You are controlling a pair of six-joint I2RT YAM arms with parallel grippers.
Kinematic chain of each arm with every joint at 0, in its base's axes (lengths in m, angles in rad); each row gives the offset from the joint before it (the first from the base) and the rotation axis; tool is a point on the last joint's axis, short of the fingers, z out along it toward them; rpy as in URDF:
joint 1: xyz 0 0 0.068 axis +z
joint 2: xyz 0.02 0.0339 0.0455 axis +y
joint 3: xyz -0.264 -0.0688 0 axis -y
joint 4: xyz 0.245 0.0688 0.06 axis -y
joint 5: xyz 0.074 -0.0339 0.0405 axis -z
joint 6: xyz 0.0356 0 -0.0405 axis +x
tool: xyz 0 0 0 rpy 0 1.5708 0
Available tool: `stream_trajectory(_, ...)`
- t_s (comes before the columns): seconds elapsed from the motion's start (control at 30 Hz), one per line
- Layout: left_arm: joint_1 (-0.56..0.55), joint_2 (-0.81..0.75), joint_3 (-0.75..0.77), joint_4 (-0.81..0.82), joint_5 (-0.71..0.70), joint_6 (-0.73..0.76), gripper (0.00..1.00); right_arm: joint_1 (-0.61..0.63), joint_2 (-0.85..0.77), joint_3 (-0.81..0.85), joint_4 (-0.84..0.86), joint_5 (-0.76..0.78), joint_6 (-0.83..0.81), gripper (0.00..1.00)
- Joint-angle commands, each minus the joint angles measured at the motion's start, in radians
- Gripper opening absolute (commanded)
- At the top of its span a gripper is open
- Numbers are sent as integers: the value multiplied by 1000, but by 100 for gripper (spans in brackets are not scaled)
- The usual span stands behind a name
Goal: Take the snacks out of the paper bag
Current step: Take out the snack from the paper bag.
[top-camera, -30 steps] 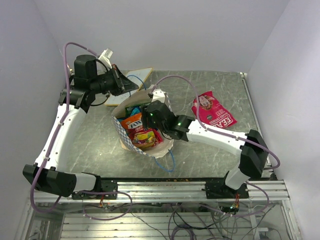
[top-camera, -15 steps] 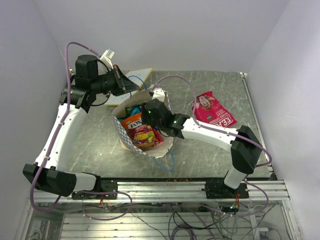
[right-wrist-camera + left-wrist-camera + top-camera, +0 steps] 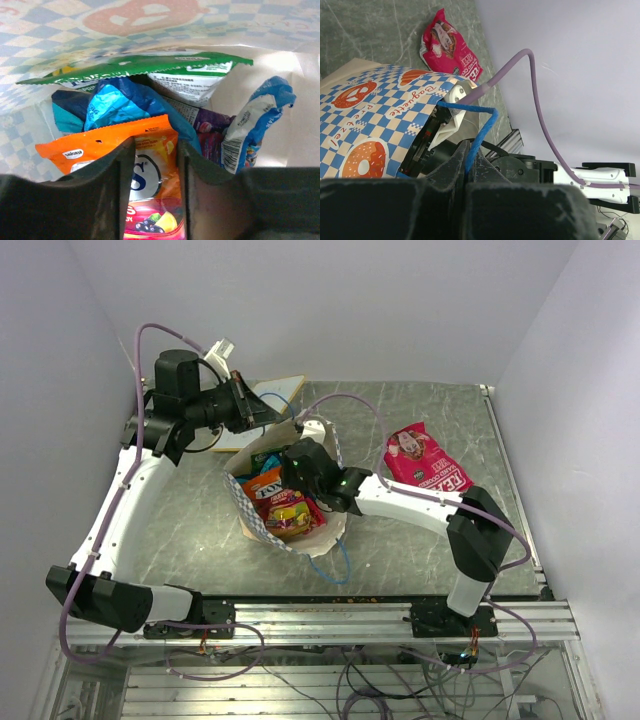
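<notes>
Snacks [image 3: 120,102] sit in bag [image 3: 262,528]; my left gripper [image 3: 468,151] pinches its handle [image 3: 482,127], right gripper [image 3: 155,145] narrow over orange packet [image 3: 100,145], grip unclear.

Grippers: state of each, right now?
Left gripper: shut on the blue string handle of the paper bag.
Right gripper: open, fingers either side of the orange packet inside it.

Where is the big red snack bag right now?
In the top view the red snack bag lies flat on the table, right of the paper bag and outside it, just beyond the right arm.
</notes>
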Motion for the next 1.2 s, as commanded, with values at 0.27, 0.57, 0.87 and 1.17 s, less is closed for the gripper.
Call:
stream_trajectory(0.27, -16, -33, 17, 27, 47, -19, 7, 0, -98, -18, 63, -56, -56, 4)
stream_trajectory(0.57, -15, 2, 66, -16, 5, 7, 7, 1, -181, 9, 60, -158, -136, 0)
stream_trajectory(0.87, -15, 12, 50, 38, -50, -12, 7, 0, -271, 107, -20, -253, -208, 0)
stream_trajectory(1.17, -16, 0, 18, 85, -96, -42, 7, 0, -335, 250, -118, -212, -229, 0)
